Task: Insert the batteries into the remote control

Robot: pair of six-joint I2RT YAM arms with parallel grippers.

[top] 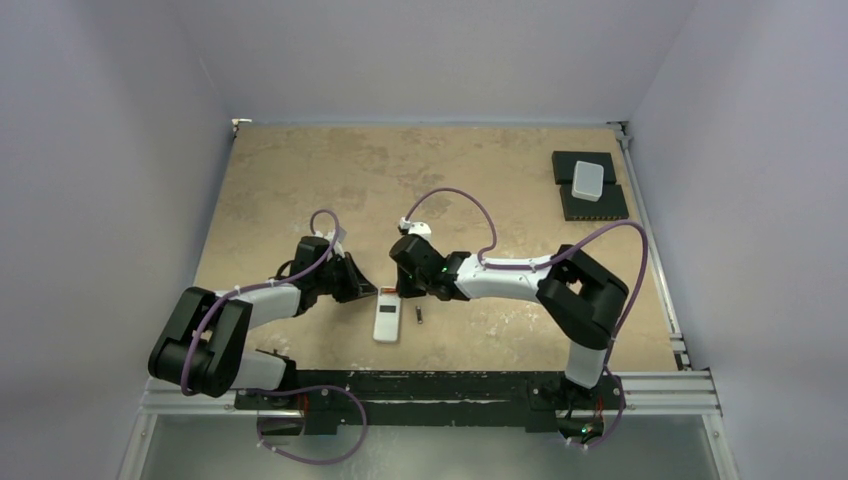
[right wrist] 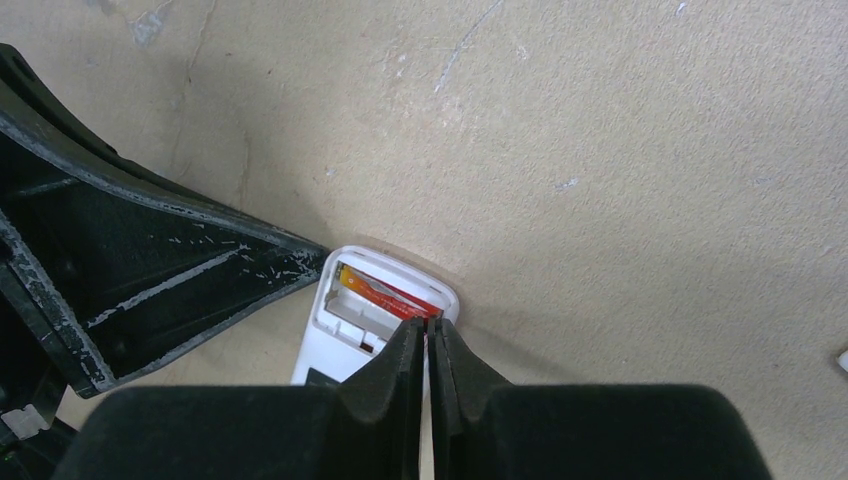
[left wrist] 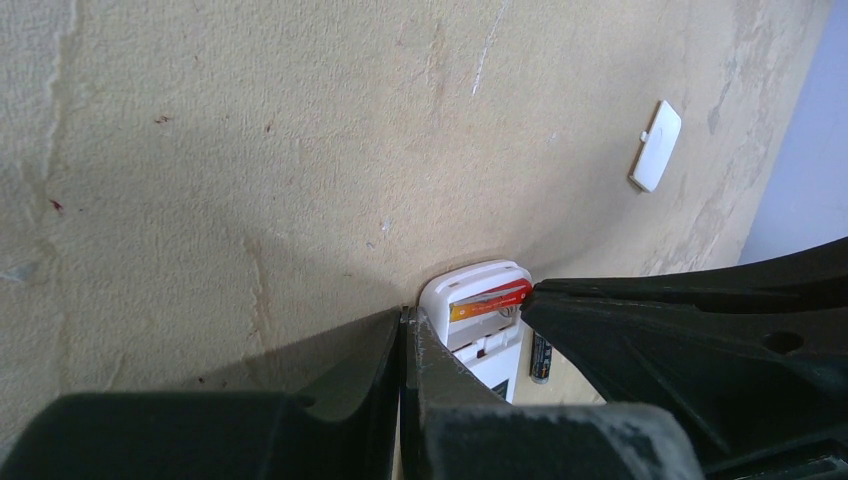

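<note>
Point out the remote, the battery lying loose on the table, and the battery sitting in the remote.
remote (top: 386,322): top view, middle of its white back.
loose battery (left wrist: 541,355): left wrist view, its dark body.
seated battery (right wrist: 381,291): right wrist view, its red-orange side.

Tan table (top: 300,180) bears remote control (top: 387,322), battery (top: 420,316) (just beside) and black pads (top: 600,206).

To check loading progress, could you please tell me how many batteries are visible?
2. One battery sits in the remote's open compartment; the other battery lies on the table just right of the remote. I see no others.
</note>
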